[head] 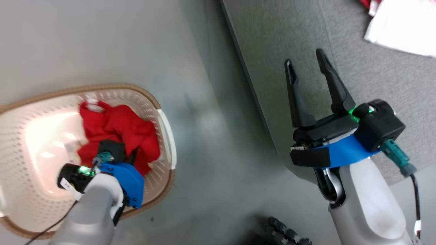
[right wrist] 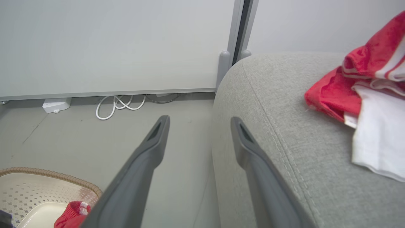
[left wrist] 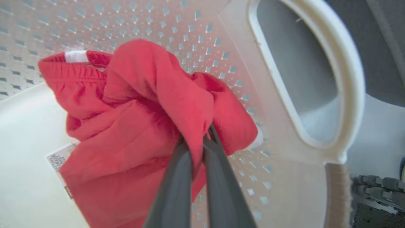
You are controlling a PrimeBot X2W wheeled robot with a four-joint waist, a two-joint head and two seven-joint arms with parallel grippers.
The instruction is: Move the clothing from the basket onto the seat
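Left wrist view shows the left gripper (left wrist: 198, 140) clamped on the one pair of red shorts (left wrist: 136, 110) in the one basket (left wrist: 202, 28), while the right gripper (right wrist: 199, 118) stands spread beside the seat (right wrist: 284, 126), which bears one striped shirt (right wrist: 364, 95).

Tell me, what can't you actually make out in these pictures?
1. Head view: the tips of the left claw, hidden by its own wrist and the red shorts.
2. Left wrist view: the print on the label, too small and blurred, partly under the red shorts.
3. Left wrist view: anything beneath the red shorts in the basket.
4. Right wrist view: the striped shirt on the seat, cut off by the right edge.
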